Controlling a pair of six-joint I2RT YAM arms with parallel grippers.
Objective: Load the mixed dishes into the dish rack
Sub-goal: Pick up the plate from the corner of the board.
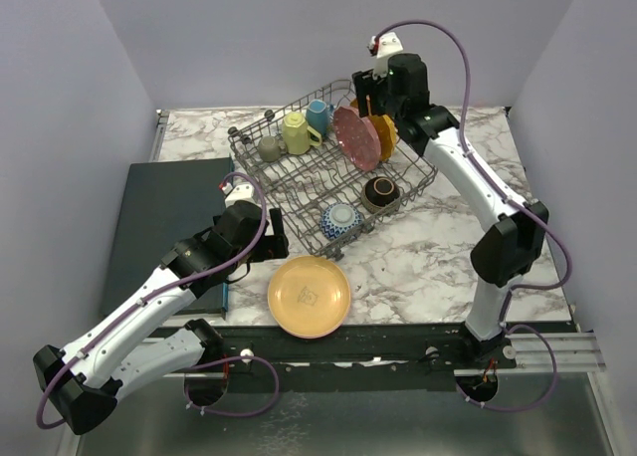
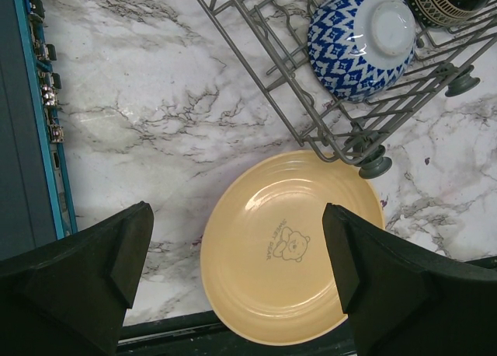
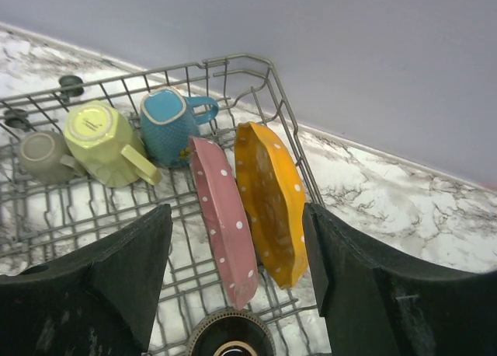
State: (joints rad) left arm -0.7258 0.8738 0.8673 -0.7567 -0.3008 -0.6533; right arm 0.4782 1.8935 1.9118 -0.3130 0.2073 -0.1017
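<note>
A peach plate (image 1: 309, 296) (image 2: 287, 263) lies flat on the marble near the front edge. My left gripper (image 1: 263, 233) (image 2: 237, 220) hovers open above its left half, holding nothing. The dish rack (image 1: 299, 192) holds olive (image 1: 270, 147), yellow (image 1: 296, 132) and blue (image 1: 318, 115) mugs, a dark bowl (image 1: 381, 192) and a blue-patterned bowl (image 1: 341, 220) (image 2: 361, 37). A pink dotted plate (image 3: 225, 224) and an orange scalloped plate (image 3: 272, 200) stand on edge in it. Above these two plates my right gripper (image 1: 370, 103) (image 3: 237, 216) is open, its fingers apart from them.
A dark case lies left of the rack, beside my left arm. The rack's near corner foot (image 2: 375, 165) sits right by the peach plate's rim. Purple walls close in the table at the back and sides.
</note>
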